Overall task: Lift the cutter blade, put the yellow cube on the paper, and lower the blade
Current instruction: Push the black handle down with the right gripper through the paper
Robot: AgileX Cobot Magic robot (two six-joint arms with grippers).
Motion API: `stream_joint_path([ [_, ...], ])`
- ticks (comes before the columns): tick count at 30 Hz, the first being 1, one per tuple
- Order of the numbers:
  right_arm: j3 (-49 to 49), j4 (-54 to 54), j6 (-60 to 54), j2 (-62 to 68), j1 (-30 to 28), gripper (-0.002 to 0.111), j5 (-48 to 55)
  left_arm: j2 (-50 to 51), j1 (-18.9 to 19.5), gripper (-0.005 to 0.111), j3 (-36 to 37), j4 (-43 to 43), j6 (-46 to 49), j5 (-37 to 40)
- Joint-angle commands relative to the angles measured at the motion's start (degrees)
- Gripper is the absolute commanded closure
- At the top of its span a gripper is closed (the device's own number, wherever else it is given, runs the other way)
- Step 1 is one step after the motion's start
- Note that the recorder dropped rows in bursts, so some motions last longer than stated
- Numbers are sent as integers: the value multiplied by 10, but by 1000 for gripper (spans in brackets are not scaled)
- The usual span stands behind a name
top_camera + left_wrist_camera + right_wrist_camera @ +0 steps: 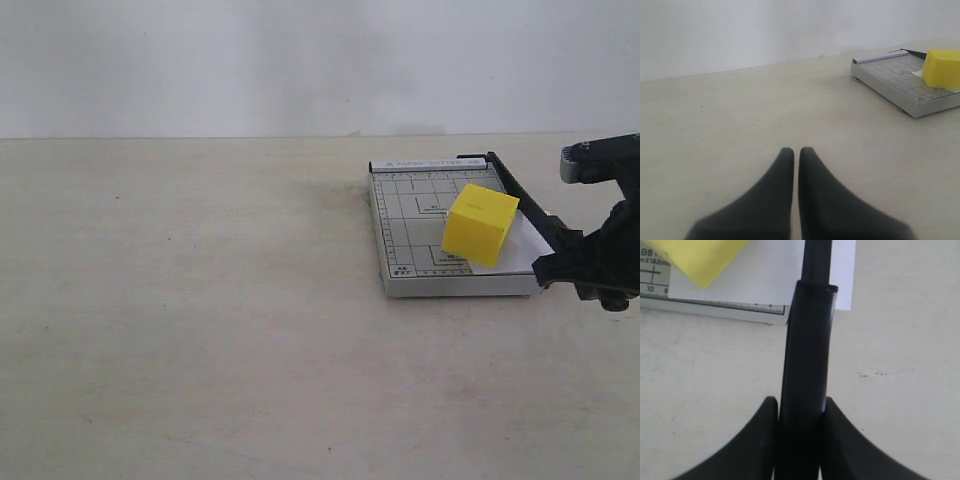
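Observation:
The yellow cube [480, 223] rests on the white paper [522, 251], which lies on the grey trimmer board [405, 240]. The black cutter blade [520, 197] runs along the board's right edge, low against it. My right gripper [575, 262] is shut on the blade's thick handle [807, 355], with a finger pressed to each side of it. In the right wrist view the cube [697, 257] and paper [770, 275] lie just past the handle. My left gripper [796, 151] is shut and empty over bare table, far left of the cube [941, 68]; it does not show in the exterior view.
The trimmer board [895, 82] sits at the right of the pale table [200, 300]. A white wall stands behind the table's back edge. The right arm's black body fills the right border of the exterior view.

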Motion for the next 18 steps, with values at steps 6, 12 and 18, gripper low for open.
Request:
stream_joint_path([
  [6, 15, 6, -16, 43, 0, 108, 15, -2, -5, 102, 2, 0, 0, -7],
  [12, 15, 6, -16, 64, 0, 108, -3, -2, -5, 102, 2, 0, 0, -7],
  [18, 15, 6, -16, 77, 0, 108, -23, -2, -5, 102, 2, 0, 0, -7],
])
